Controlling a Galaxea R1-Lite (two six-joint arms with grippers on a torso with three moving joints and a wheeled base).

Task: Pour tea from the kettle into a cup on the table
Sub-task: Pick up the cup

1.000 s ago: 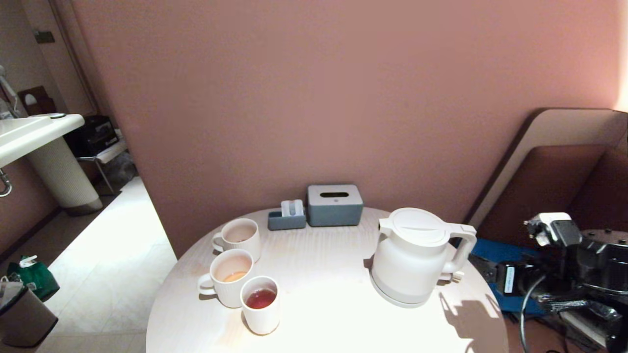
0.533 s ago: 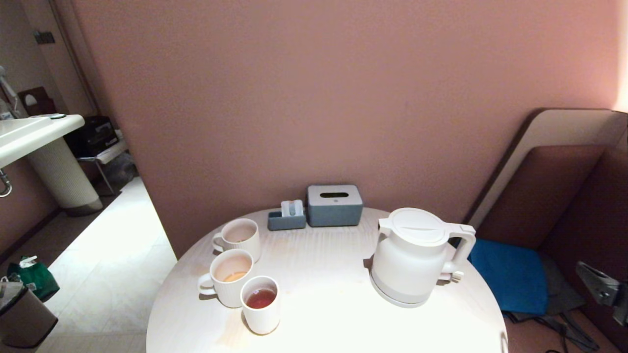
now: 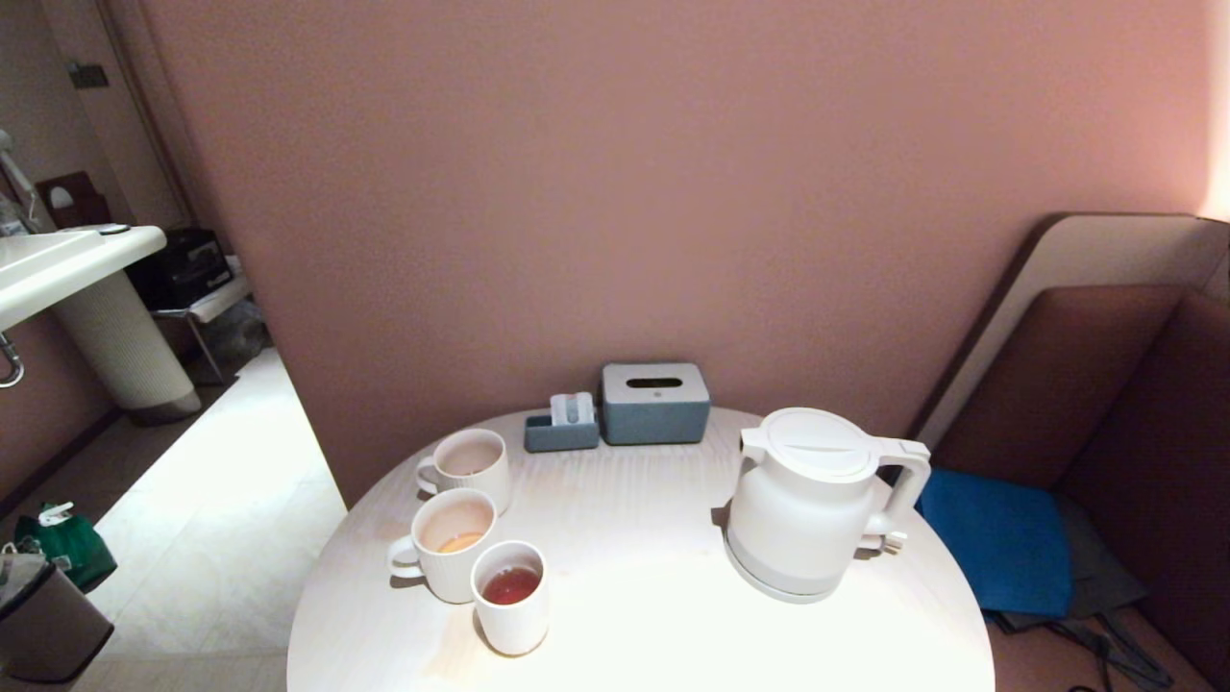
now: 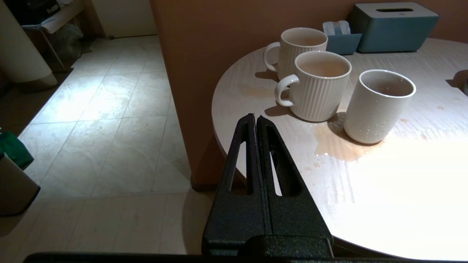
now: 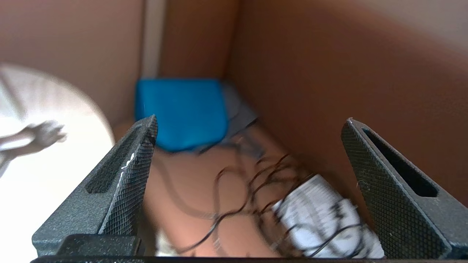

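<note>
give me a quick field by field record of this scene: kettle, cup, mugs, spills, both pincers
kettle: kettle upright on its base, lid on, on the table toward the robot's right
cup: cup upright near the table's front left, holds reddish tea
mugs: two ribbed mugs behind the cup, one after the other
spills: brownish puddle and drops at the cup's foot
left pincer: left pincer shut, empty, off the table's edge
right pincer: right pincer open, empty, beside the table short of the blue cushion

You are seeing a plain white kettle (image 3: 805, 500) at right of the frame, and vertically ribbed white mugs (image 3: 447, 538) at lower left. The smooth white cup (image 3: 511, 598) is showing reddish-brown tea (image 3: 510, 584), and a blue cushion (image 3: 999, 538) is glowing at far right.
</note>
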